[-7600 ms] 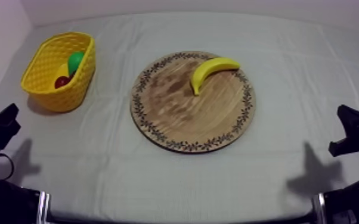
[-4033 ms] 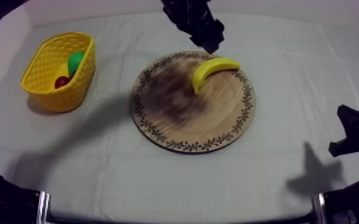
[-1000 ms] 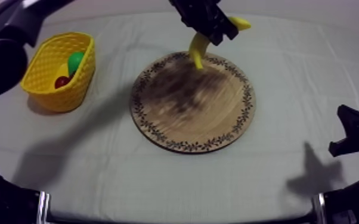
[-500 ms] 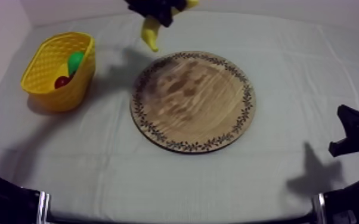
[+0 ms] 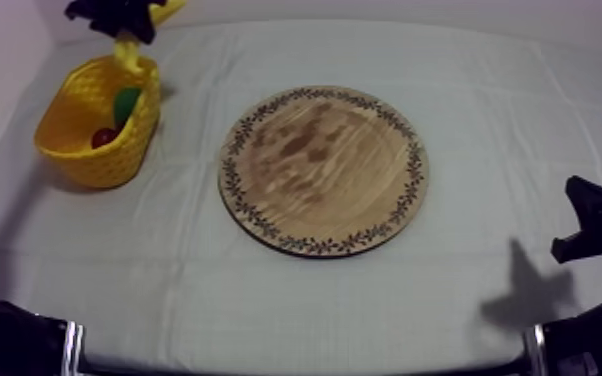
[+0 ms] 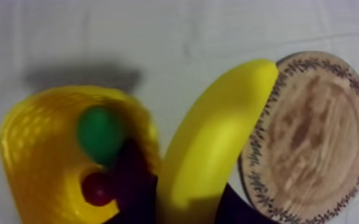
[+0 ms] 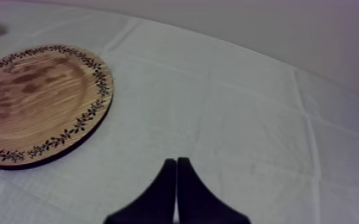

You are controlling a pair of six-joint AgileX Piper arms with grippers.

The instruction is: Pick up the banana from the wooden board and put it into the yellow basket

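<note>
At the table's far left the yellow basket [image 5: 93, 160] stands on the grey-white cloth [image 5: 525, 110], with a green fruit [image 5: 126, 103] and a small red fruit [image 5: 103, 137] lying close together inside it. Above the basket's far end hangs the left gripper [image 5: 115, 12], pinching the banana [image 5: 127, 52]. The banana is in the air, clear of the board, and its lower tip dips to just over the basket's far rim while its other end sticks out past the claw. From the left wrist view, the two dark fingers [image 6: 133, 192] clasp the banana [image 6: 217, 137] at its near end, one on each side. Its length slants over the strip of cloth between the basket [image 6: 27, 155] and the board [image 6: 319, 137]. The green fruit [image 6: 101, 133] and the small red fruit [image 6: 96, 188] sit in the basket just beside it. In the middle of the table lies the round wooden board [image 5: 323, 170], flat on the cloth and bare, its patterned rim showing all the way round, well apart from the basket. At the far right the right gripper [image 5: 593, 222] sits low at the table's edge. In the right wrist view its claw [image 7: 176, 165] is pressed together into a narrow wedge with nothing in it, pointing across the cloth, with the board [image 7: 36, 101] off to one side.
</note>
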